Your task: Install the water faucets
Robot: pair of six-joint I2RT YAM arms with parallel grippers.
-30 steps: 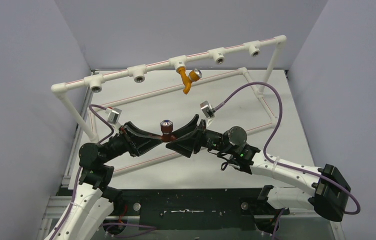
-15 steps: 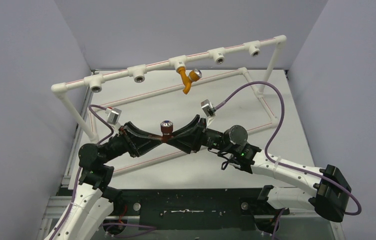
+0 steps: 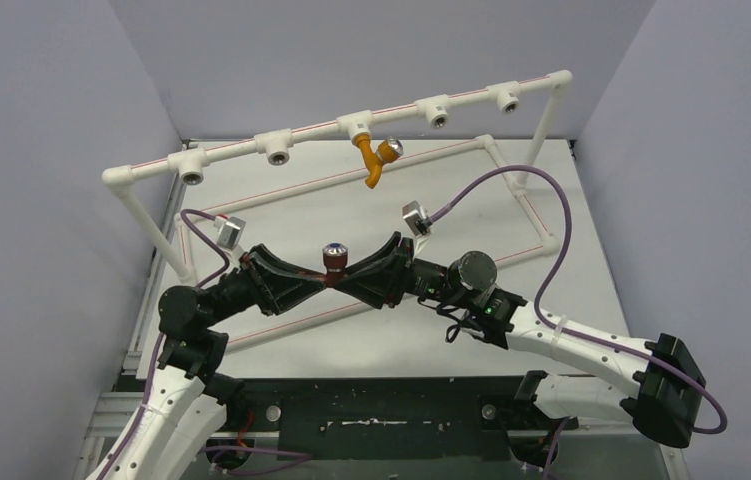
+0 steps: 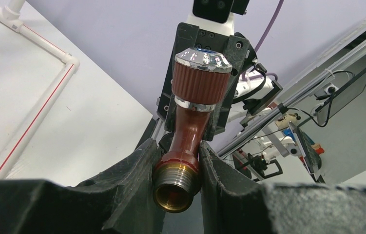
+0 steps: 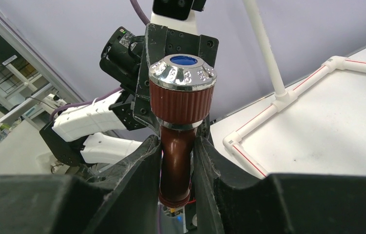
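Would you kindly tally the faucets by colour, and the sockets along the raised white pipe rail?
Dark red-brown faucet: 1
Orange-yellow faucet: 1
White pipe sockets: 5
Total: 7

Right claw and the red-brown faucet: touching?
Touching. The right wrist view shows the right claw closed on the red-brown faucet, both fingers pressed against its neck with no gap.
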